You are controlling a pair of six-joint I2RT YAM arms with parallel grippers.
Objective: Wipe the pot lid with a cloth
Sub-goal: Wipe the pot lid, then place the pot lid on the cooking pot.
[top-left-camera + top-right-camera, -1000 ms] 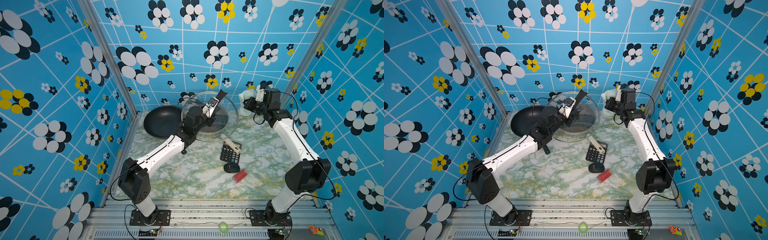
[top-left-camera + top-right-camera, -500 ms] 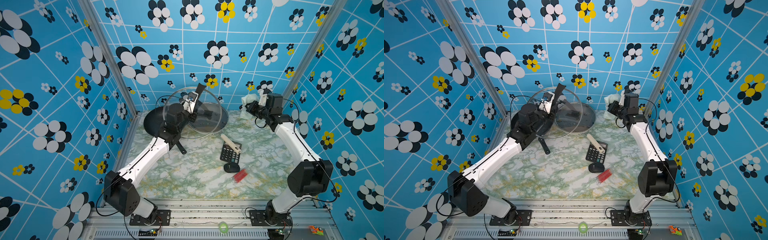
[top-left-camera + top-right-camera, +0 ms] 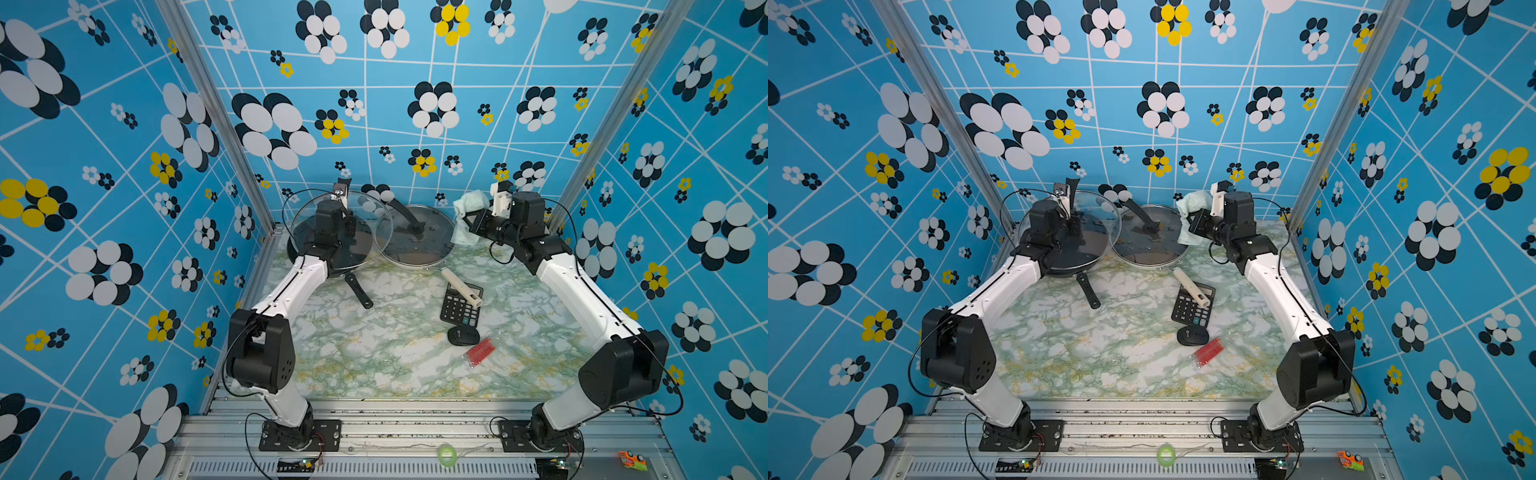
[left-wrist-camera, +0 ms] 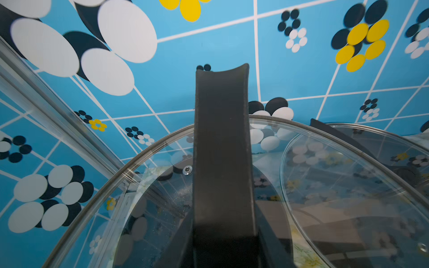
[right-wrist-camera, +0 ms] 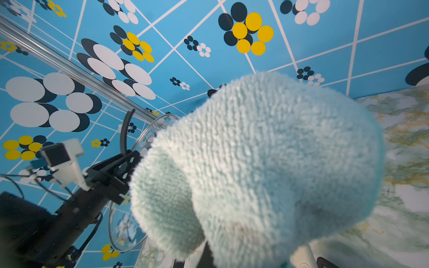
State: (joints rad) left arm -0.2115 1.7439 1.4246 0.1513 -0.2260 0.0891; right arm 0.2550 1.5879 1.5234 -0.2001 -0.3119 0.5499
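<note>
Holding lid (image 3: pixel 374 237) by handle (image 4: pixel 221 150), left gripper (image 3: pixel 348 219) narrow: stiff, slick, fragile glass; right gripper (image 3: pixel 470 218) seemingly clamped on soft cloth (image 5: pixel 255 162)

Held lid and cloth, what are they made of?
The held lid looks like clear glossy glass: see-through with glare; rim looks metal, handle matte black, likely plastic. The cloth looks like mint microfibre or terry: fuzzy looped pile.
</note>
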